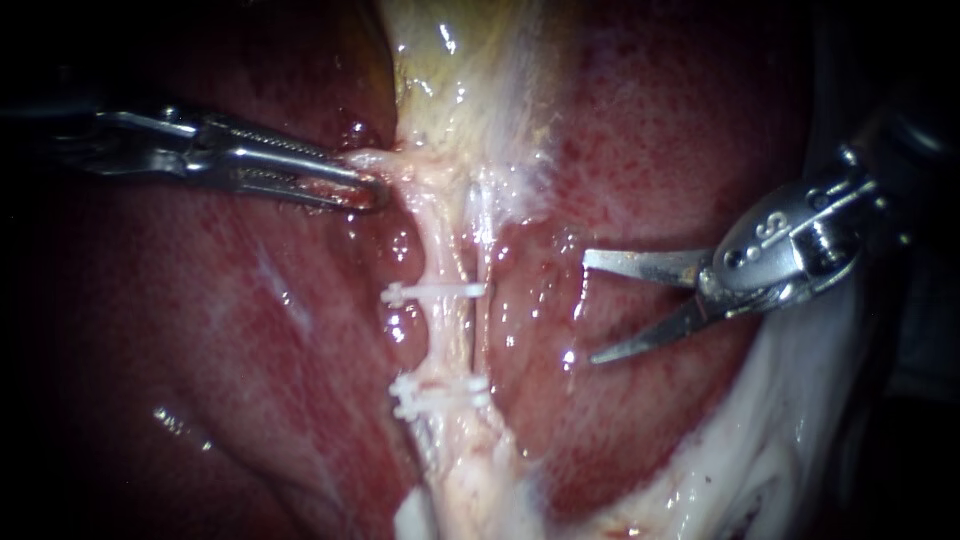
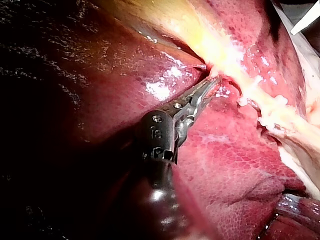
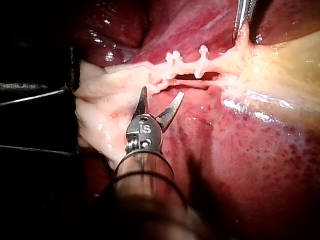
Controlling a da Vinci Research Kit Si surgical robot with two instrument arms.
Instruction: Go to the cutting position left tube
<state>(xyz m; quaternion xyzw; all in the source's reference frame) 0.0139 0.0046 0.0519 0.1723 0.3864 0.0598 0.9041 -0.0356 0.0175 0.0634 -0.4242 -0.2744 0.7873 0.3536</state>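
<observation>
Nearest us, our right instrument [image 1: 590, 308] holds its blades [image 1: 640, 265] wide apart, gripping nothing, out over the liver [image 1: 250, 330]. Farther in, the left tube [image 1: 440, 250] runs down the liver's middle, one clip [image 1: 432, 292] and, lower down, a clip cluster across it. Beyond, our left instrument [image 1: 365, 190] pinches pale tissue [image 1: 385, 160] at the tube's top. The right tube [image 1: 483, 240] lies in between, so we fear the blades could nick it.

We identify the dark red, wet, glossy liver [image 1: 200, 330] on both sides of the endoscope view. The pale yellow, glistening gallbladder [image 1: 450, 70] descends between its two lobes from the top centre. Below it sit an upper white plastic clip [image 1: 435, 292] and, apart from it, a lower white plastic clip cluster [image 1: 440, 392]; we cannot count the cluster. A white, ragged sheet of fatty tissue [image 1: 790, 440] borders the liver at lower right.
</observation>
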